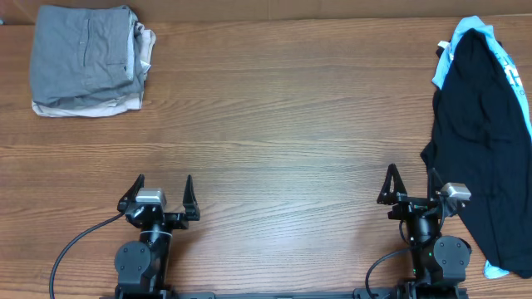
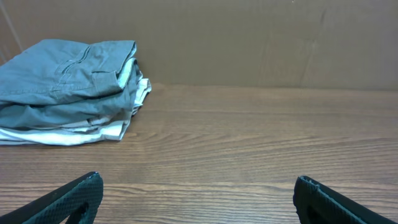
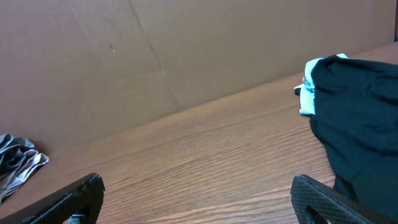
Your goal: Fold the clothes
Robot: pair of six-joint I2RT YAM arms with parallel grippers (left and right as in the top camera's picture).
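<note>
A pile of unfolded dark clothes (image 1: 486, 141) with light blue cloth showing at its edges lies along the table's right side; it also shows at the right of the right wrist view (image 3: 357, 124). A stack of folded grey and white clothes (image 1: 87, 60) sits at the far left corner and shows in the left wrist view (image 2: 65, 93). My left gripper (image 1: 160, 193) is open and empty near the front edge; its fingers frame bare table (image 2: 198, 186). My right gripper (image 1: 411, 184) is open and empty, its right finger next to the dark pile (image 3: 198, 186).
The wooden table (image 1: 274, 124) runs between the folded stack and the dark pile. A brown cardboard wall (image 2: 249, 37) stands behind the table's far edge. Both arm bases sit at the front edge.
</note>
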